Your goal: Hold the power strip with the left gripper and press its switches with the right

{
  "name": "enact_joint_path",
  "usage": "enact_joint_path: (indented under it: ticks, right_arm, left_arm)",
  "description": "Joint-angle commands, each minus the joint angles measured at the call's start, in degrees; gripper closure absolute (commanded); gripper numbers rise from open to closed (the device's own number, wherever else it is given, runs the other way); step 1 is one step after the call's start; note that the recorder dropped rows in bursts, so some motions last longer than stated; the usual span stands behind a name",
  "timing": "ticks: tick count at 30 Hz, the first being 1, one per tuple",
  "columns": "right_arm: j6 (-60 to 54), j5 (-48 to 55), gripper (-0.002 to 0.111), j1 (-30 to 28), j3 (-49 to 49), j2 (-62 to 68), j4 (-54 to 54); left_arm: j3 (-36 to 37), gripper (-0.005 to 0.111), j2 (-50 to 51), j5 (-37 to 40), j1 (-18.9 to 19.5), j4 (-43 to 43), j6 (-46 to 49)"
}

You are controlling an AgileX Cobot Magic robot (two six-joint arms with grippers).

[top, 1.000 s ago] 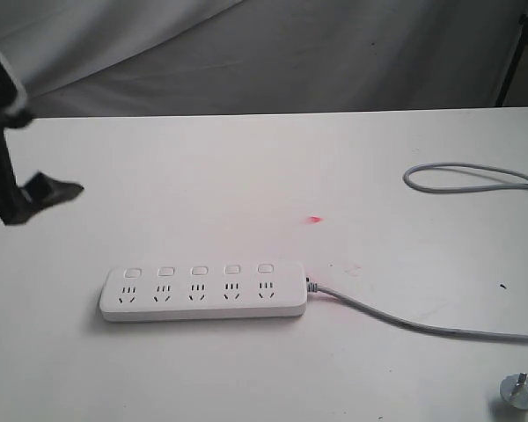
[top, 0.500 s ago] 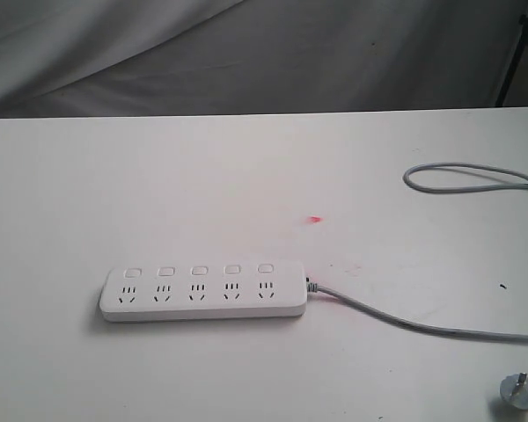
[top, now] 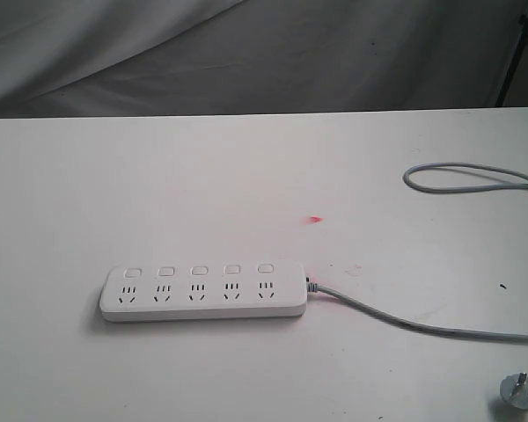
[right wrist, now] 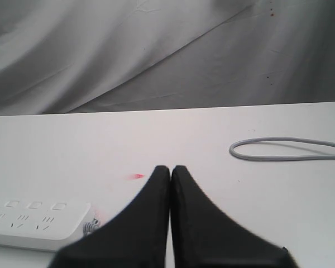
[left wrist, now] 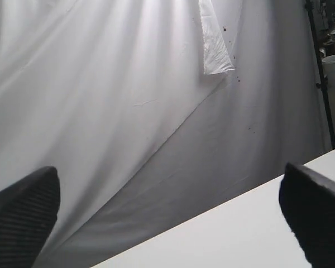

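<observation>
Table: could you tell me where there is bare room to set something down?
Bare: the table from its far edge to the power strip, and left of the strip. Crowded: the view's right side, with the cord and the plug.

White table (top: pixel 246 167) bears a small red mark (top: pixel 314 219) near centre and a dark speck (top: pixel 502 286) toward the right. Creased grey cloth (top: pixel 290 53) hangs behind, with a black stand (top: pixel 515 57) beside it.
</observation>
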Motion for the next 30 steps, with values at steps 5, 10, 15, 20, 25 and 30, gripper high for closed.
enact_joint_path:
  ticks: [5, 10, 15, 20, 25, 30]
  right_arm:
    - [0.1, 0.1, 0.108, -0.3, 0.2, -0.2, -0.8]
    - [0.1, 0.1, 0.108, -0.3, 0.2, -0.2, -0.8]
    - [0.1, 0.1, 0.108, -0.3, 0.2, -0.2, -0.8]
    - [0.1, 0.1, 0.108, -0.3, 0.2, -0.2, -0.8]
    - [0.1, 0.1, 0.108, -0.3, 0.2, -0.2, -0.8]
    - [0.1, 0.1, 0.108, -0.3, 0.2, -0.2, -0.8]
  left_arm:
    - [-0.1, 0.064, -0.2, -1.6, 0.0, -0.5, -4.2]
    - [-0.1, 0.105, -0.2, -1.0, 0.0, -3.3, -4.2]
    - [-0.1, 0.105, -0.2, -2.1, 0.0, -2.6, -3.8]
    - [-0.1, 0.105, -0.8, -5.2, 0.0, 8.7, -3.6]
    - [-0.1, 0.105, -9.6, 5.8, 6.7, 11.5, -4.1]
    - [-0.1, 0.105, -15.9, 10.3, 12.9, 16.5, -3.9]
